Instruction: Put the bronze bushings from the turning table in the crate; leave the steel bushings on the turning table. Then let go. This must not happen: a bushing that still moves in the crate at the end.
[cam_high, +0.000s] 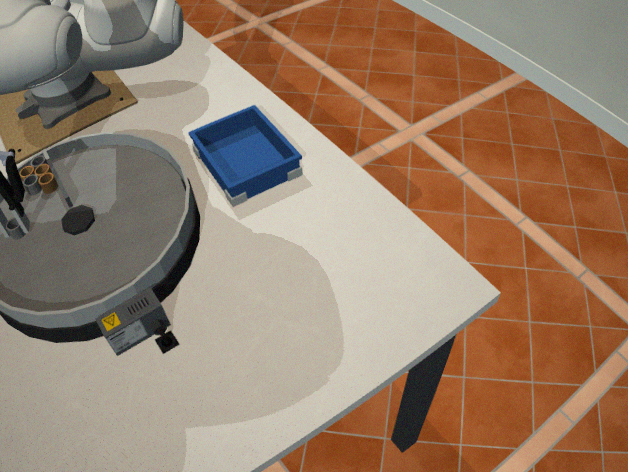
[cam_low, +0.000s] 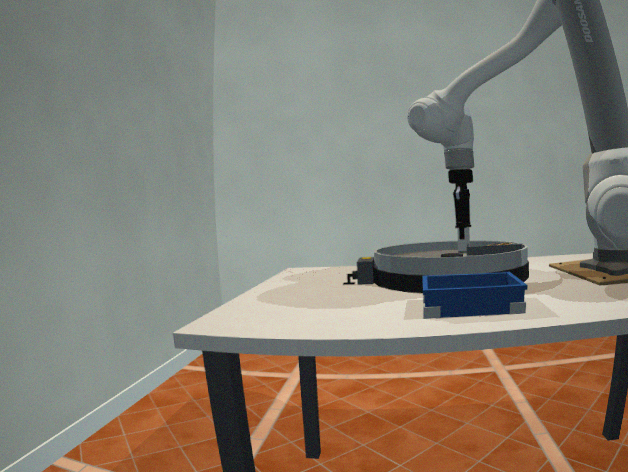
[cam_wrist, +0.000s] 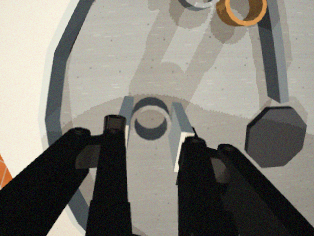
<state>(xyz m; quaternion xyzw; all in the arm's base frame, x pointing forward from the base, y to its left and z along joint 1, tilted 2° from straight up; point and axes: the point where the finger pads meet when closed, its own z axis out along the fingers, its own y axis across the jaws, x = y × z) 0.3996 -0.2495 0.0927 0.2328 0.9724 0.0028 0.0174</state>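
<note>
My gripper (cam_high: 12, 215) (cam_low: 462, 244) (cam_wrist: 150, 114) points down over the turning table (cam_high: 137, 203) (cam_low: 446, 264) (cam_wrist: 105, 55). Its fingers are open around a grey steel bushing (cam_high: 14, 230) (cam_wrist: 151, 132), which stands upright on the table between the pads. Three bronze bushings (cam_high: 48, 183) stand in a cluster toward the robot base, with two more steel bushings (cam_high: 32, 185) among them. In the wrist view one bronze bushing (cam_wrist: 228, 17) and part of a steel bushing (cam_wrist: 200, 5) show at the top edge. The blue crate (cam_high: 263, 182) (cam_low: 472, 302) is empty inside.
A dark hub (cam_high: 78, 219) (cam_wrist: 276, 137) sits at the turning table's middle, with a straight rail (cam_high: 60, 185) (cam_wrist: 271, 65) between it and the rim, beside the cluster. A raised wall rings the turning table. A control box (cam_high: 133, 324) (cam_low: 365, 272) is on its outer side.
</note>
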